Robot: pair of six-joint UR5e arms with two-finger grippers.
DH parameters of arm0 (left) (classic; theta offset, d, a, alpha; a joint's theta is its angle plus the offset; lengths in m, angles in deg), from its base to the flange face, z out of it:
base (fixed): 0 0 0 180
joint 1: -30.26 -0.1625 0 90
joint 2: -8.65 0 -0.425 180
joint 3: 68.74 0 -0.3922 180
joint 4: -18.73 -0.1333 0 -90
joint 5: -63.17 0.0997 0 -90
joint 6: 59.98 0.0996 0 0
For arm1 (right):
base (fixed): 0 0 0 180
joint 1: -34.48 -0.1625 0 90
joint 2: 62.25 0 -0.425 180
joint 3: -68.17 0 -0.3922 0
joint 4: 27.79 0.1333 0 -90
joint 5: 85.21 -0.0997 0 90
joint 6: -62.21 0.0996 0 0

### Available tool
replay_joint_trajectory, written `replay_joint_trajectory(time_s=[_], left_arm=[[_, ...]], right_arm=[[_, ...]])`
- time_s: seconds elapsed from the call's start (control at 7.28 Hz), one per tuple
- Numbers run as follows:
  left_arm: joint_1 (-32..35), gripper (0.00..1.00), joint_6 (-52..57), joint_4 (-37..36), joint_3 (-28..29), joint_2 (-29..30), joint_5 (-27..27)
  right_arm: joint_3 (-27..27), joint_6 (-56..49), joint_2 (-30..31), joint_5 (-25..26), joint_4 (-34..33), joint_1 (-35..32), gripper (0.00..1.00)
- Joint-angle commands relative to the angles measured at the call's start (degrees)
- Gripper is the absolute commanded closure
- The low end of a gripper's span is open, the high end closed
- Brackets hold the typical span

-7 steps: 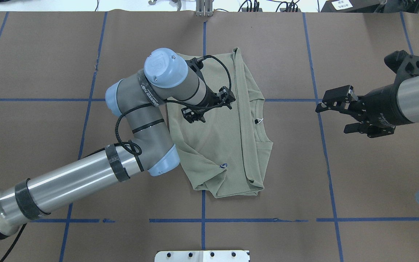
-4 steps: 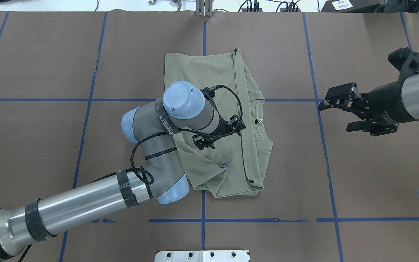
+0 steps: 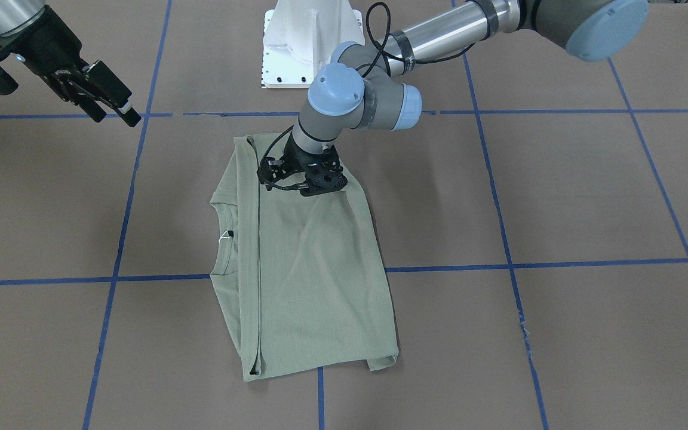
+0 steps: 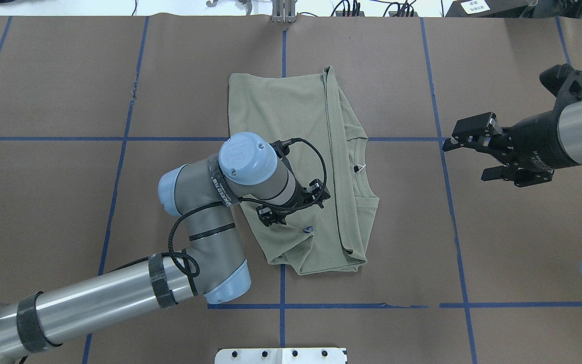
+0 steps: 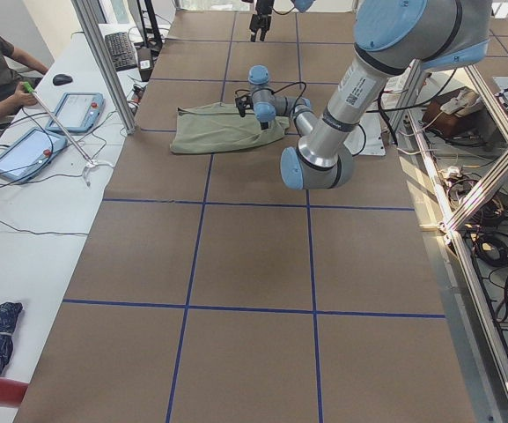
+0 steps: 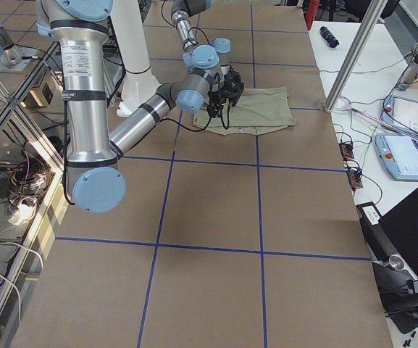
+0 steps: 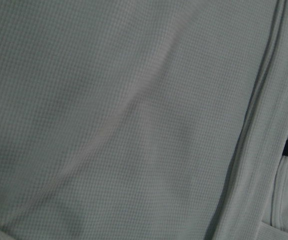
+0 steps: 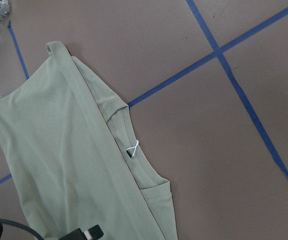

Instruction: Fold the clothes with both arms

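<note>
Front-facing view: the green shirt lies flat on the brown worktop, folded to a long panel. Its long axis runs from the robot's side toward the operators' side, with the collar edge on the right arm's side. Here the left gripper points straight down onto the end of the panel nearest the robot. Its fingers are hidden under the wrist housing, so I cannot tell how wide they stand or whether they pinch cloth. The right gripper hangs over bare worktop, well apart from the shirt, fingers spread and holding nothing. Overhead view: same layout. The left gripper sits just beside the small dark logo, and most of the cloth lies beyond it, away from the robot. Side views: the left gripper is low over the cloth; contact cannot be made out. Left wrist view: knit fills the frame, very close, no fingers seen. Right wrist view: the collar and white tag loop are in sight across a gap of worktop. Judgement: the left arm is plainly nearer. A fold across the long axis would start at the end under it.
</note>
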Motion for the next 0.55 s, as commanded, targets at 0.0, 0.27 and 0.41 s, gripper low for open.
replay_joint_trajectory(time_s=[0.0, 0.27, 0.41], left_arm=[[-2.5, 0.0, 0.4, -9.6, -9.2, -3.8, 0.0], [-3.3, 0.0, 0.5, -10.6, -11.9, -7.1, 0.1], [-3.1, 0.01, 2.4, -11.1, -13.1, -8.8, 0.2]], right_arm=[[-0.4, -0.1, -0.1, 0.0, 0.0, -0.1, 0.0], [-1.0, -0.1, 0.0, 0.1, 0.0, -0.2, 0.0], [-1.1, -0.3, 0.1, 0.1, 0.0, -0.2, 0.0]])
